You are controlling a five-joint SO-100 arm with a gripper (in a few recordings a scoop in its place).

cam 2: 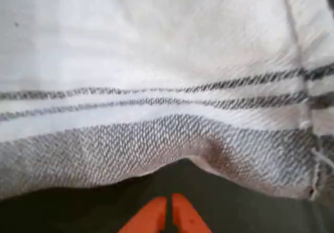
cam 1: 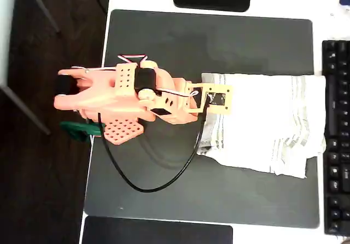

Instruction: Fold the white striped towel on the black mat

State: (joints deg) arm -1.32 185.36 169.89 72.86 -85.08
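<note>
- Jaws first: from the wrist camera I read the gripper as closed, its two orange fingertips pressed together into a narrow wedge with a thin dark seam between them, and nothing caught in that seam.
- Just ahead of the tips I see the edge of the white striped towel, lying close but apart from them, with a sliver of dark surface between.
- Nearest the tips, the cloth shows a broad band of grey woven texture; beyond it run two thin dark stripes, then plain soft white weave with gentle wrinkles.
- That near edge bulges slightly upward right in front of the tips, so the hem is not flat.
- Under the tips I make out the black mat, matte and smooth.
- From overhead, the salmon-coloured plastic arm reaches over the mat, a flat charcoal rectangle with rounded corners.
- Its camera plate sits over the towel's left striped edge.
- I see the towel as a rumpled, roughly rectangular shape, already doubled over, with its lower corner lumpy.
- Behind the jaws, a thin black cable loops across the mat.
- Just beyond the towel lies a black keyboard.
</note>
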